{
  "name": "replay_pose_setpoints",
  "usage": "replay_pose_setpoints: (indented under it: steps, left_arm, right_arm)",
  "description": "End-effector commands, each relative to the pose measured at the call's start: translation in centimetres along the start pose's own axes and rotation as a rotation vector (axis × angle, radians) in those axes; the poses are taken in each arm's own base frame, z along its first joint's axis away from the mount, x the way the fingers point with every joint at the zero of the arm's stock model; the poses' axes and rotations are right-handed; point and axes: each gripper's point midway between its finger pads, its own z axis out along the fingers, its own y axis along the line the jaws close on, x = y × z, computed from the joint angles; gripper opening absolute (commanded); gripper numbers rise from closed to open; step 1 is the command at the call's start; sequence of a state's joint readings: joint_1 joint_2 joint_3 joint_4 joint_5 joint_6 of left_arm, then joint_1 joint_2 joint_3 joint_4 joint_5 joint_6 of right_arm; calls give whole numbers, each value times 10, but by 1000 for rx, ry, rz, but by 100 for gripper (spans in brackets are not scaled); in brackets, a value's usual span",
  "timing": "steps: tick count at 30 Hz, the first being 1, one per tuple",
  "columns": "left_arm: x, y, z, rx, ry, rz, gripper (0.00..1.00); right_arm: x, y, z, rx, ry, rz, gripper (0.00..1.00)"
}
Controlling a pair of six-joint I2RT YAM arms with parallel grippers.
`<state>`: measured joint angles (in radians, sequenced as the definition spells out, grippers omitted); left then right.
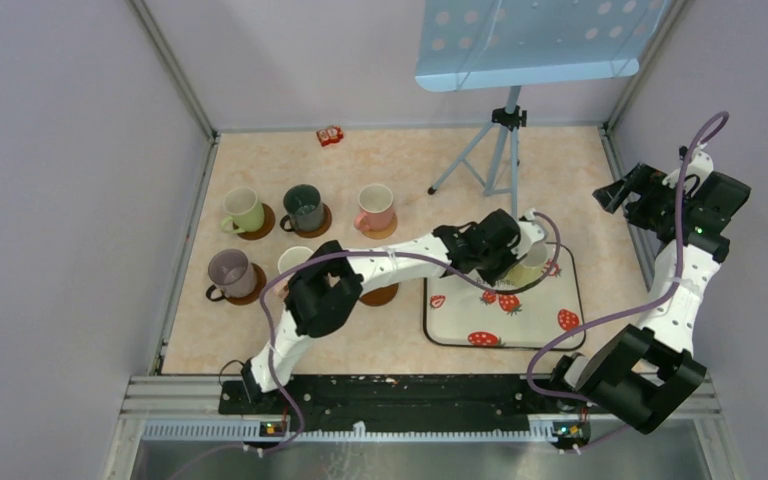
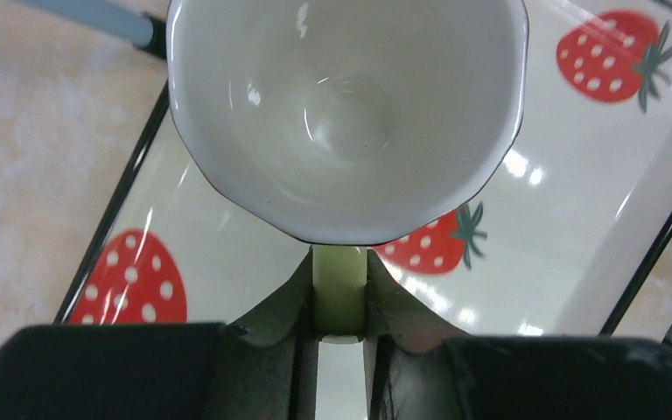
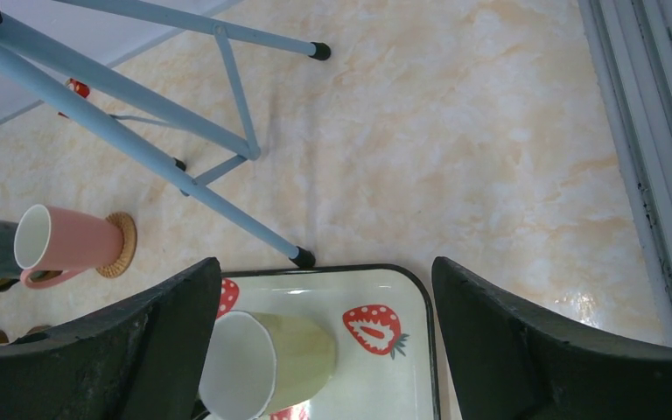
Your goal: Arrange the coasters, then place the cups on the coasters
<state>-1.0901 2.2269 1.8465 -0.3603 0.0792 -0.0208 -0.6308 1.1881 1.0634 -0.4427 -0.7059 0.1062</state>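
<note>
Yellow-green cup (image 2: pixel 341 114), handle pinched by left gripper (image 2: pixel 341 284), on strawberry-print tray (image 2: pixel 577 219).

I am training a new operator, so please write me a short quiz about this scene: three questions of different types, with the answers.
1. True or false: the left gripper is shut on the handle of the cup on the tray.
2. Choose one. The right gripper is: A) open and holding nothing; B) shut on a spoon; C) shut on a plate.
3. Fill in: the pink cup stands on a ____.

Key: 1 true; 2 A; 3 coaster.
</note>
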Motion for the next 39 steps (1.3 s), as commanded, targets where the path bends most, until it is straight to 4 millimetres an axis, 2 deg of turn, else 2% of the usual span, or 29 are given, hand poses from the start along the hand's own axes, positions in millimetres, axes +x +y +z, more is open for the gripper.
replay_pose_setpoints:
  steps: [1,4,7,11,14,17,22,30,34,35,37,38,39]
  left_arm:
    - [-39,8,-59,-64,-131,49,3]
    - [-11,20,-69,-130,-65,53,5]
    - [18,19,-72,-129,6,33,8]
    - [42,16,-72,-117,79,25,14]
    - [48,17,-70,-119,98,25,33]
    - [43,16,-67,-113,96,24,48]
    - [34,15,-60,-105,102,35,55]
    - [36,16,-49,-100,135,43,53]
    - [36,17,-46,-101,144,43,46]
    - [35,17,-47,-106,142,42,39]
    - [33,22,-50,-136,140,29,18]
    - [32,24,-53,-151,137,26,10]
    - [32,26,-55,-164,140,26,8]
  right_arm:
    - [-17,7,-5,-21,-40,-39,89]
    - [-17,7,-5,-26,-42,-39,89]
    - [-17,8,-5,-30,-42,-37,89]
    - [-16,8,-4,-33,-41,-37,89]
    - [-15,8,-4,-35,-41,-36,89]
    - [-15,8,-4,-34,-40,-37,89]
    - [-13,8,-4,-32,-38,-40,89]
    - [-12,8,-6,-31,-37,-47,88]
    - [-11,8,-6,-31,-38,-48,88]
    - [-11,8,-6,-29,-37,-47,88]
    - [-11,8,-6,-29,-37,-48,88]
    - [-11,8,-6,-29,-36,-48,88]
    - [-10,8,-6,-29,-37,-48,88]
